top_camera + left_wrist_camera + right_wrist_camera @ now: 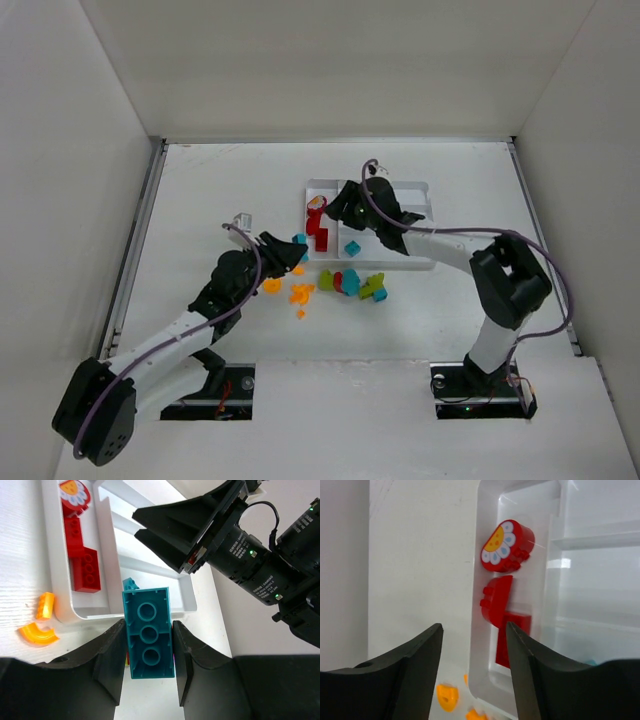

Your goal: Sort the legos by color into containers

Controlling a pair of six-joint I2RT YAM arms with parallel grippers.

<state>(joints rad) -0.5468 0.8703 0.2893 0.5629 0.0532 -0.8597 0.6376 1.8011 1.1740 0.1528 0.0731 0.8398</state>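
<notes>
left fingers [107,660] grip a teal brick [148,632].

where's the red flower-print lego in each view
Top external: the flower-print lego lies at the far end of the white tray's narrow left section.
Left wrist: the lego is in the top left corner.
Right wrist: the lego is upper centre.
Shared landmark: the plain red bricks in the same section.

One white tray [476,580], four red legos [496,600], two claws [148,640] [474,630].
</notes>
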